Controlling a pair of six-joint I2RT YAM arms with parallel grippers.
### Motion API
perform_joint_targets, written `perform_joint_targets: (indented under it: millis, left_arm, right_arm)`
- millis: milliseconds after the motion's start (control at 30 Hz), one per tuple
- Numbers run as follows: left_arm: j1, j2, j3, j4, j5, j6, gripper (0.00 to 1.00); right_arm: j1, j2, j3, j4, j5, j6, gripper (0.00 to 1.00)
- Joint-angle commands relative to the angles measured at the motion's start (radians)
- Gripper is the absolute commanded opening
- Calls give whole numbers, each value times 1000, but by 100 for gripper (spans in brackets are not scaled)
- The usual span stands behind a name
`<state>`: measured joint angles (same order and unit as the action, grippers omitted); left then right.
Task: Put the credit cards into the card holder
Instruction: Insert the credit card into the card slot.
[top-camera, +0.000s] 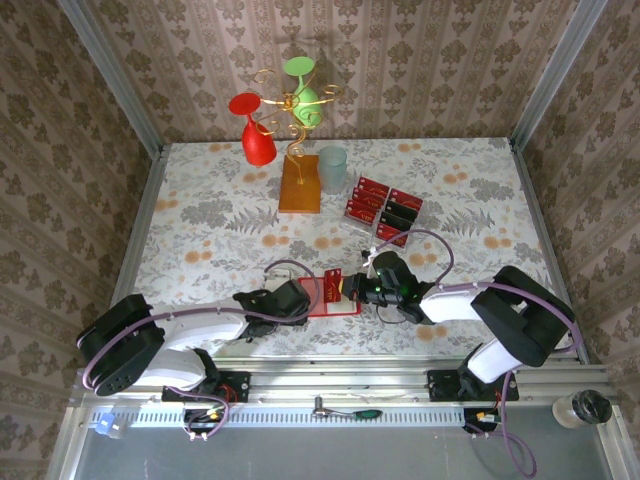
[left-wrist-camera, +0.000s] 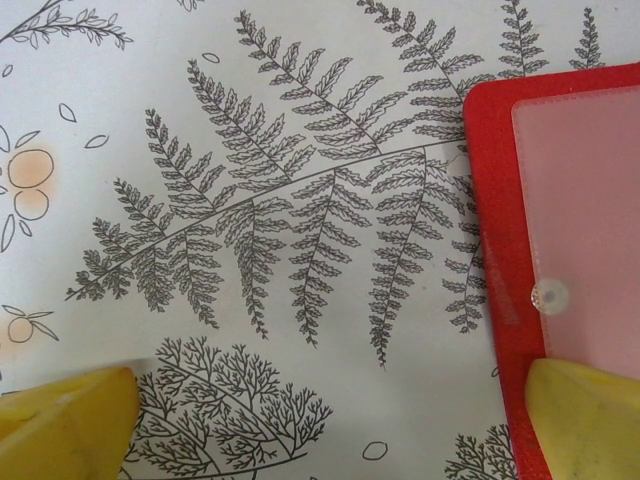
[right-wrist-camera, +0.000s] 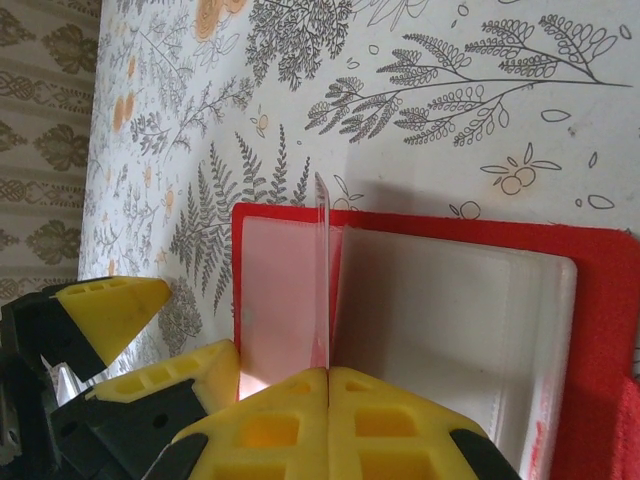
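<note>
Near edge | card holder (right-wrist-camera: 600, 290) red, pale pockets (right-wrist-camera: 450, 300); right hand (right-wrist-camera: 328, 374) pinching a red card; left hand (left-wrist-camera: 330, 405) spread

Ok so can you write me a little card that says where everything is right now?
card holder: open flat on the table, pockets look empty
other credit cards: bunched farther back, to the right
left tool: open, one finger over the holder's red edge
right tool: shut on a red credit card, standing it upright
job so far: no card seen in the holder
</note>
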<state>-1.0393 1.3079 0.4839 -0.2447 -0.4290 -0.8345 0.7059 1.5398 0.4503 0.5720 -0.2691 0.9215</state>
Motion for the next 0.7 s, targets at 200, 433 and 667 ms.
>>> perform_joint_targets:
  millis: [200,433,667]
  left_arm:
    - [-9,-10,-24,-53,-23,-11,100]
    - [-10,-10,-24,-48,-24,-12,100]
    - [-11,-10,-25,-48,-25,-12,100]
  right_arm:
    - [10,29,-12,43,-7,29,0]
    - [20,24,-27,43,-2,35,0]
    - [29,14,-49,39,0,39,0]
